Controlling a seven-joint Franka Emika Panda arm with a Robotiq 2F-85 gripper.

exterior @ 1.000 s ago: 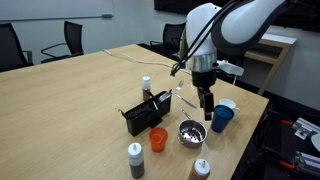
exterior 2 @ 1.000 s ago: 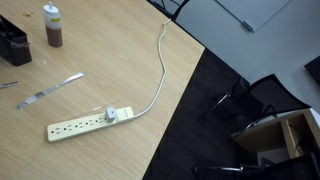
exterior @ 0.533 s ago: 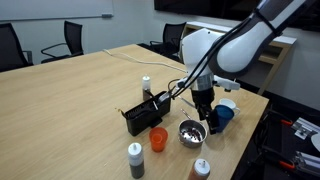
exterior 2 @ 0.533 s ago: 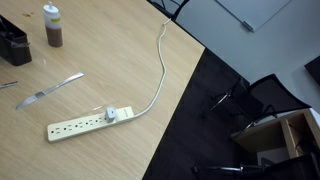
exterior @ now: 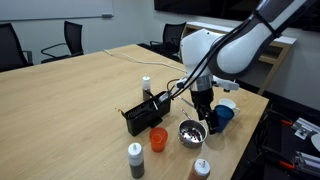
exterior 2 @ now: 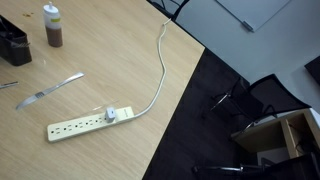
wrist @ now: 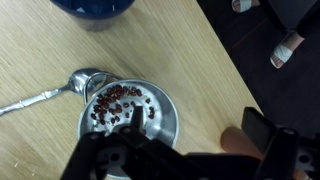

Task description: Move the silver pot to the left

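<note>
The low, round, shiny metal pot (exterior: 190, 131) stands on the pale wood bench (exterior: 80, 95) between an orange cup (exterior: 158, 138) and a dark blue cup (exterior: 222, 118). The black fingers (wrist: 264, 130) are spread wide, straddling its rim.

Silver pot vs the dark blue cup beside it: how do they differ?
The silver pot is low and wide; the dark blue cup stands taller. The pot is shiny bare metal, while the cup is dark blue and dull. In the wrist view the pot holds small red bits; the cup's inside is only partly shown. Both are round, upright and stand side by side on the wooden table.
</note>
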